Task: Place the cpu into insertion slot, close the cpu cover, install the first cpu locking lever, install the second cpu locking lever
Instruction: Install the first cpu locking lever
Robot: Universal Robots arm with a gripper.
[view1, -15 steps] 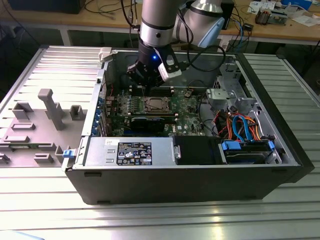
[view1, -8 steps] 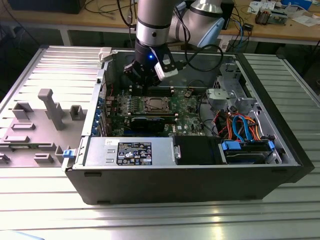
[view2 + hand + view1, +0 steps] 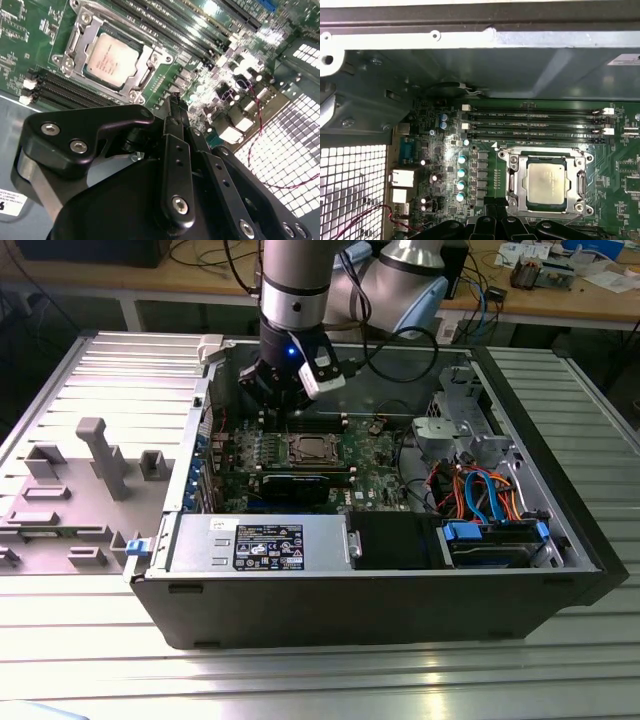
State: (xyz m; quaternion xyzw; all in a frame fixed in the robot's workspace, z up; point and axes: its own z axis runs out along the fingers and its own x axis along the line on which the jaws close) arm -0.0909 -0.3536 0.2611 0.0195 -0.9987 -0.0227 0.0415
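- Inside the open computer case [image 3: 380,610], lying on its side on the ribbed metal table [image 3: 300,680], the green circuit board [image 3: 380,455] is facing up with the insertion slot [image 3: 309,451] near its middle.
- Above the board the gripper [image 3: 175,100] is hanging just off the slot — in the second wrist view its black fingers [image 3: 172,117] are pressed together with nothing between them, so it is carrying no part.
- Taking the slot as the centre of a clock in the exterior view, the gripper is hovering at about eleven o'clock, near it but not touching.
- Sitting flat in the slot is the cpu [image 3: 546,182], its silver-grey top showing in both wrist views; I judge the first step to be done.
- Lying down around the chip is the cpu cover [image 3: 519,181], a silvery frame with the cpu showing through its cut-out centre — the second step also looks done.
- Whether either locking lever is sitting latched along the sides of the frame I cannot tell; the thin metal there is too fine to read, so the lever steps are remaining open as far as I can judge.
- Running just beside the slot are the long black memory slots [image 3: 535,122], on the side away from the gripper in the first wrist view.
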